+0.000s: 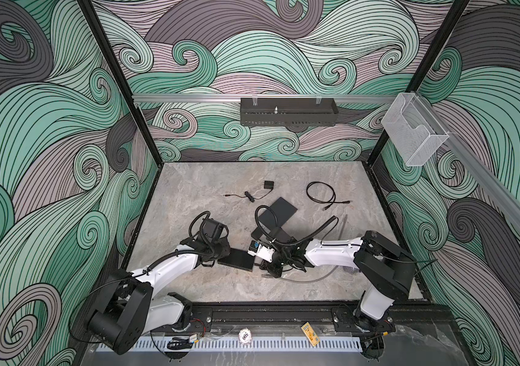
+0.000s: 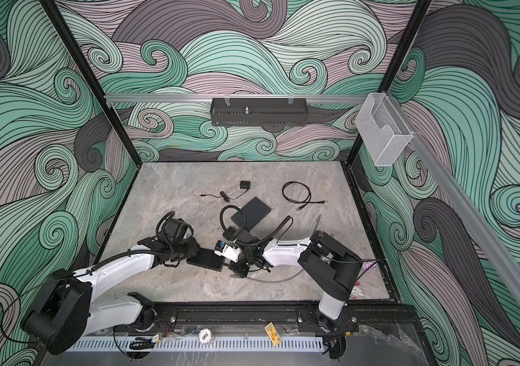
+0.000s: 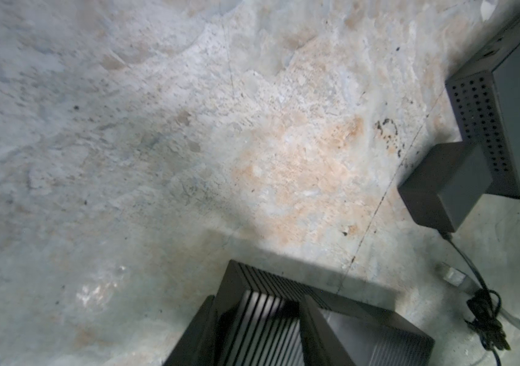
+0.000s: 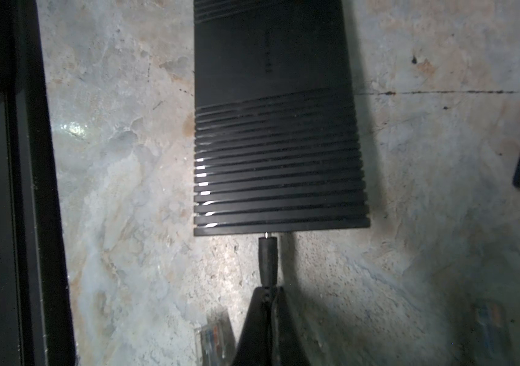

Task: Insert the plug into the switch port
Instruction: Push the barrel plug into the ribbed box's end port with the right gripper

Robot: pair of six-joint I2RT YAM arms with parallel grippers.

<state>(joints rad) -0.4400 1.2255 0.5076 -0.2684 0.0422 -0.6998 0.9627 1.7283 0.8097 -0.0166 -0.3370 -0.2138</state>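
Observation:
The switch [image 1: 236, 258] [image 2: 205, 259] is a small flat black box with a ribbed top, lying at the table's front middle in both top views. My left gripper [image 3: 258, 317] is shut on its left end, one finger against each side. In the right wrist view the switch [image 4: 277, 126] lies straight ahead. My right gripper [image 4: 267, 290] is shut on the black barrel plug [image 4: 267, 256] by its rear. The plug's metal tip touches the switch's near edge; the port itself is hidden. In a top view the right gripper [image 1: 260, 263] sits just right of the switch.
A larger black box [image 1: 277, 212] lies behind the right wrist. A power adapter [image 1: 268, 184], a thin lead [image 1: 243, 196] and a coiled black cable [image 1: 319, 193] lie further back. A clear network connector [image 4: 214, 336] lies beside my right fingers. The black front rail [image 1: 271, 312] runs along the near edge.

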